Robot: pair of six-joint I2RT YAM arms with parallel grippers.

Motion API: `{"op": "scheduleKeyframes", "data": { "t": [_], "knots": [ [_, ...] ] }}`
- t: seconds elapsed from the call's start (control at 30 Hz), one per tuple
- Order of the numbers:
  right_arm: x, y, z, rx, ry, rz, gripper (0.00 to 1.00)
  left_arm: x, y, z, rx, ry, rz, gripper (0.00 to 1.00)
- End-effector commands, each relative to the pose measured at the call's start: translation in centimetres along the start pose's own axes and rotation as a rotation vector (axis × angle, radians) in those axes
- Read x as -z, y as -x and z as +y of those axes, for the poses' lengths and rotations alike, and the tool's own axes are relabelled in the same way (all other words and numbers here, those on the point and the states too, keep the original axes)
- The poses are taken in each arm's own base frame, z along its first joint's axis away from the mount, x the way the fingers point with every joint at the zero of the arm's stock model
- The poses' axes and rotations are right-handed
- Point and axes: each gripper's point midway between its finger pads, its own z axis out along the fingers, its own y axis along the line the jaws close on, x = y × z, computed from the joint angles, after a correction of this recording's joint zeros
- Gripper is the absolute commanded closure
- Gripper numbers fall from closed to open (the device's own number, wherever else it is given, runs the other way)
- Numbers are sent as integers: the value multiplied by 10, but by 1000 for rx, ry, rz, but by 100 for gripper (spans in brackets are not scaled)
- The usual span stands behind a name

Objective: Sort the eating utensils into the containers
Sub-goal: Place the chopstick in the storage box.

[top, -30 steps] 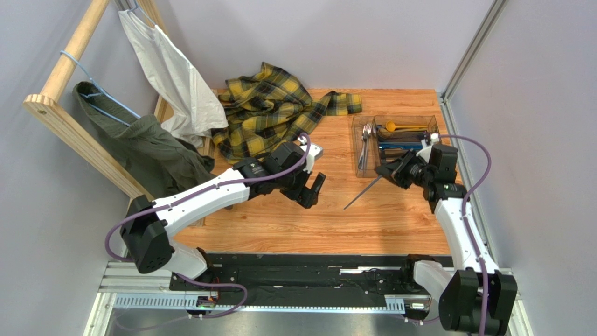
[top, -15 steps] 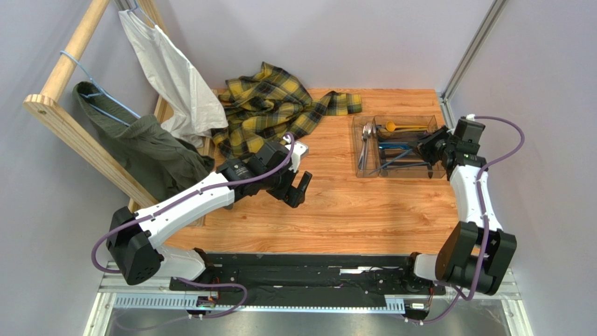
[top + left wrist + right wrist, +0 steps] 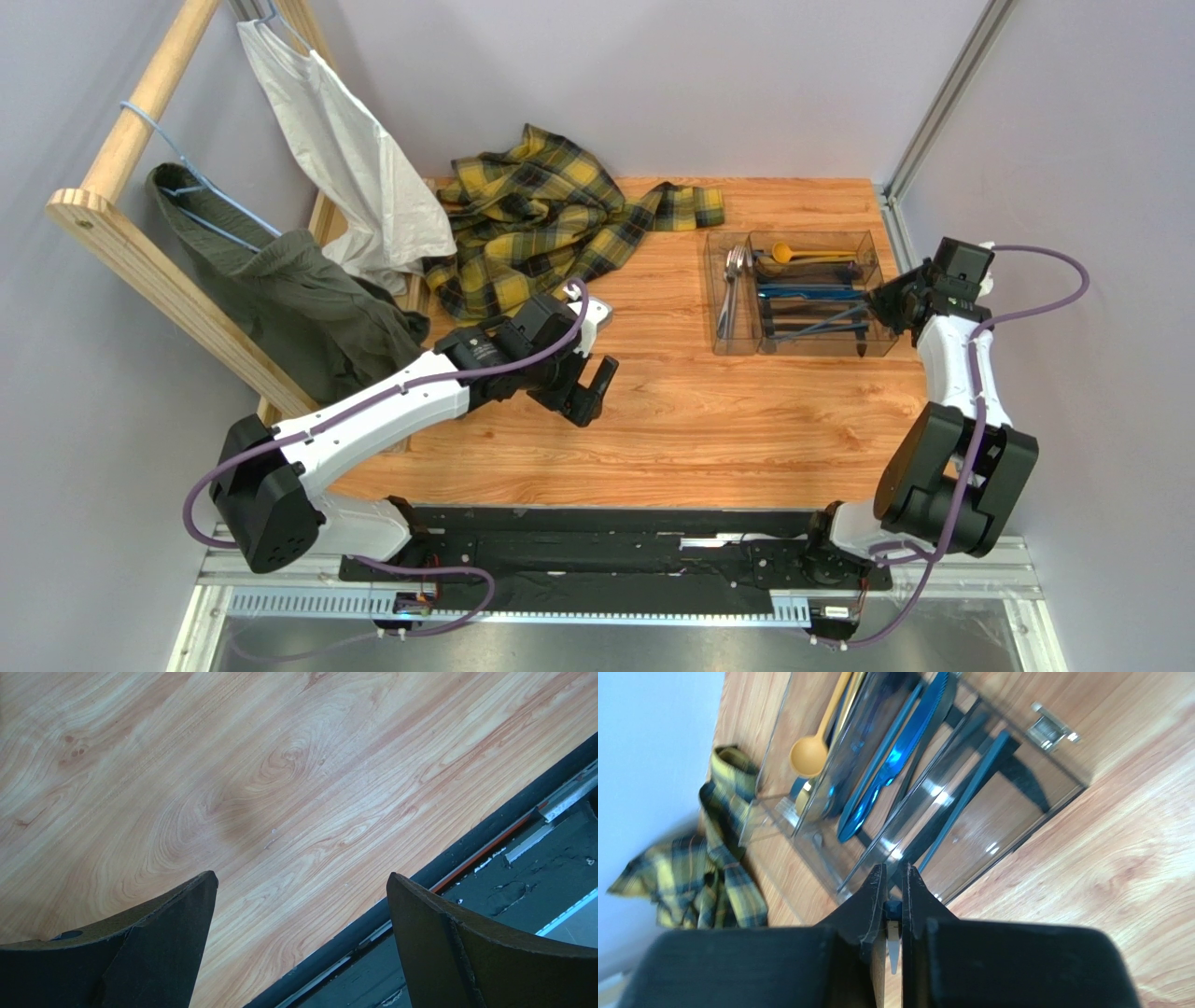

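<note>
The table (image 3: 730, 420) is wood-grained and orange-brown, smooth with a faint sheen; it may be laminate rather than solid wood. At its far right corner the tray (image 3: 814, 235) is clear, glossy plastic with bright glints. In it the blue pieces (image 3: 892, 764) are polished, mirror-bright metal, the gold spoon (image 3: 812, 754) looks satin, and the dark teal utensil (image 3: 964, 798) is smooth and duller. The plaid cloth (image 3: 540, 224) at the far edge is soft, woven and rumpled. The rack (image 3: 140, 112) off the left edge is pale, matt bare wood. The left gripper (image 3: 300, 882) and right gripper (image 3: 896, 871) have matt black plastic fingers (image 3: 449, 952)
</note>
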Motion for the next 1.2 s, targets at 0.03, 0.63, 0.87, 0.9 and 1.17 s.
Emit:
{"op": "scheduleKeyframes", "data": {
  "t": [0.03, 0.63, 0.87, 0.9, 1.17],
  "knots": [
    [-10, 38, 6, -22, -26, -128, 100, 3, 7, 4, -23, 5, -42, 1],
    [-59, 18, 4, -107, 5, -67, 100, -18, -4, 4, -9, 5, 10, 3],
    [-60, 8, -1, -88, -20, -37, 94, -19, -4, 3, 4, -1, -1, 3],
    [-60, 5, -4, -88, -25, -30, 91, -20, -4, 3, 5, 0, 0, 3],
    [-54, -2, -3, -85, -12, -9, 69, -19, -7, 4, 5, 1, 6, 3]
  ]
}}
